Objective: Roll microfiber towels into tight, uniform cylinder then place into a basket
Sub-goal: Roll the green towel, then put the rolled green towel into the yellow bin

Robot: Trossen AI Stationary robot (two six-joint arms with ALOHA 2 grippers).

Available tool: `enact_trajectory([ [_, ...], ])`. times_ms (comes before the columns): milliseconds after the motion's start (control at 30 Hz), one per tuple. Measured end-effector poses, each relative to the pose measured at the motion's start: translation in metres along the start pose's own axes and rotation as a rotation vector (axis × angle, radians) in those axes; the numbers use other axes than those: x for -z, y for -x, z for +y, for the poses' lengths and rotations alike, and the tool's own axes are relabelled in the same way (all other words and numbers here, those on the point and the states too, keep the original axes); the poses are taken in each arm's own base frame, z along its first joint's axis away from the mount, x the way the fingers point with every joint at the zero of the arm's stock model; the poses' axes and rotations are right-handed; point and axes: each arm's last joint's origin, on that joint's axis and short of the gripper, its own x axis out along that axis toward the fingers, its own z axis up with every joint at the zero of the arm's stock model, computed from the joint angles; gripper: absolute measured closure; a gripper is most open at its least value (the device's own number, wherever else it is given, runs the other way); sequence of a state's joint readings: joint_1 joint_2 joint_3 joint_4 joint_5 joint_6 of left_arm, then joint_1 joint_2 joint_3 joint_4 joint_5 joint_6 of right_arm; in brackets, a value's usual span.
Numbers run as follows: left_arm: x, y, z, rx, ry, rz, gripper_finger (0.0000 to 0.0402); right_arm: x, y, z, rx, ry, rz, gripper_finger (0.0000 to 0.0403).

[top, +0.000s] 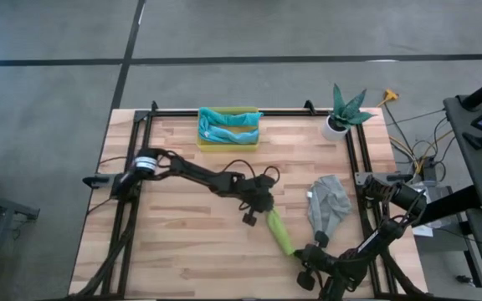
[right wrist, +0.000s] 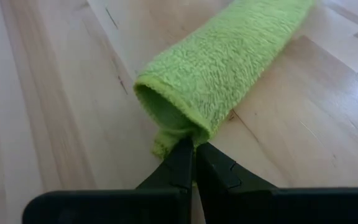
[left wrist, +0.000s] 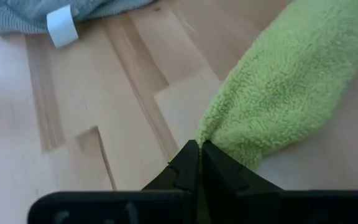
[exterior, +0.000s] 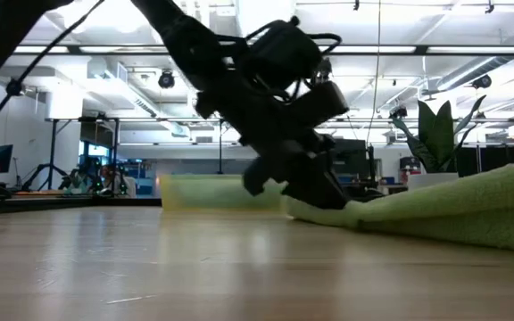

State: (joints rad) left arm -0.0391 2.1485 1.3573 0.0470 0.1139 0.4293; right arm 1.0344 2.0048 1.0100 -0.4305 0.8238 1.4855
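Observation:
A lime green towel (top: 280, 232), rolled into a long tube, lies on the table right of centre, slanting from the middle toward the near edge. My left gripper (top: 264, 211) is shut at its far end, my right gripper (top: 301, 253) shut at its near end. A grey towel (top: 328, 206) lies crumpled on the wood to the right of the roll. The yellow basket (top: 204, 144) stands at the far edge and holds a teal towel (top: 228, 125) and a light blue one. My left gripper pinches the tapered tip of the roll's far end (left wrist: 211, 134) between its two fingers, slanting down from the table's left. The roll (exterior: 471, 209) stretches away from the fingers along the table. My right gripper pinches the lower cloth edge at the roll's open near end (right wrist: 178, 135) between its two fingers, slanting down from the table's right, at an angle to the roll. The tube's mouth stays open above the fingers, and the roll lies on the wood.
A white plant pot (top: 336, 125) with a green plant stands at the far right corner. A black frame (top: 224, 112) runs along the table's far and side edges. Bare wood lies to the left of and nearer than the left arm.

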Motion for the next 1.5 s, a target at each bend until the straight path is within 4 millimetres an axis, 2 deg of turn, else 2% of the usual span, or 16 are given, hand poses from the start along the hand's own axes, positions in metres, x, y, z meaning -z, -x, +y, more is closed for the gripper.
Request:
enact_trajectory([
  [100, -0.003, -0.009, 0.003, 0.009, 0.003, 0.019, 0.0402, 0.000, 0.000, 0.000, 0.001, 0.003, 0.000, 0.0394],
  [233, -0.007, -0.009, 0.004, 0.022, 0.007, 0.044, 0.0401, 0.000, 0.000, 0.000, 0.001, 0.017, 0.000, 0.0394],
  [500, -0.013, -0.005, -0.011, 0.042, -0.015, 0.050, 0.0401, -0.001, 0.002, 0.000, -0.006, 0.123, 0.007, 0.0394],
  [700, -0.013, -0.006, -0.019, 0.060, -0.024, 0.044, 0.0401, -0.010, 0.012, -0.001, -0.030, 0.172, 0.052, 0.0388],
  [867, -0.014, -0.006, -0.024, 0.063, -0.030, 0.047, 0.0401, -0.017, 0.022, -0.005, -0.037, 0.206, 0.121, 0.0353],
  [1100, -0.020, -0.007, -0.042, 0.086, -0.006, 0.050, 0.0401, -0.023, 0.035, -0.009, -0.055, 0.214, 0.233, 0.0270],
  [1267, -0.026, -0.008, -0.059, 0.038, -0.009, 0.071, 0.0401, -0.047, 0.058, -0.012, -0.138, 0.161, 0.252, 0.0225],
  [1400, -0.029, -0.008, -0.067, -0.026, 0.045, 0.088, 0.0401, -0.081, 0.078, -0.019, -0.208, 0.107, 0.151, 0.0209],
  [1500, -0.031, -0.008, -0.073, -0.049, 0.119, 0.080, 0.0401, -0.110, 0.078, -0.027, -0.193, 0.085, 0.050, 0.0205],
])
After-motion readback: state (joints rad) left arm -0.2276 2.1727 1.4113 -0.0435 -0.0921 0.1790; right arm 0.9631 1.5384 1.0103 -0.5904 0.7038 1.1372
